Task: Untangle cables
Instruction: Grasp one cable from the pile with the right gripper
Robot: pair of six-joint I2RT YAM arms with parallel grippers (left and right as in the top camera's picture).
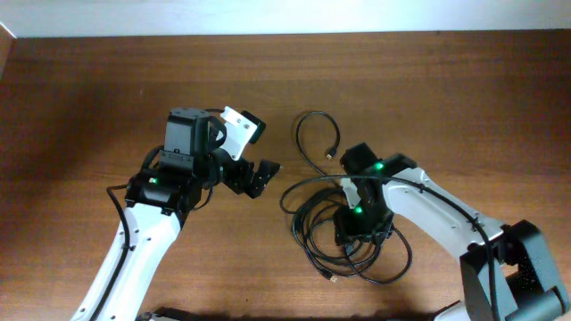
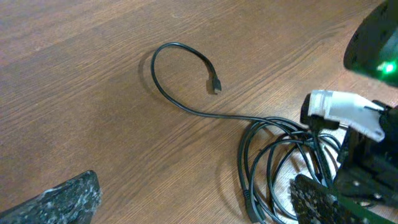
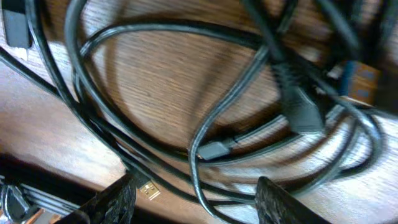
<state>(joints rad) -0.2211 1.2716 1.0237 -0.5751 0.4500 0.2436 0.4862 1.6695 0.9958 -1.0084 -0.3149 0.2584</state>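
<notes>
Right of the tabletop's (image 1: 89, 89) centre, the cables (image 3: 295, 106) are lying in a tangled heap, with one cord looping out toward the far edge and ending in a small plug (image 2: 214, 87). Now the right gripper (image 3: 199, 202) is sitting low over that heap, fingers standing apart with several cords running between them, nothing pinched. And the left gripper (image 1: 252, 178) is hovering just left of the pile, jaws spread wide, holding nothing.
</notes>
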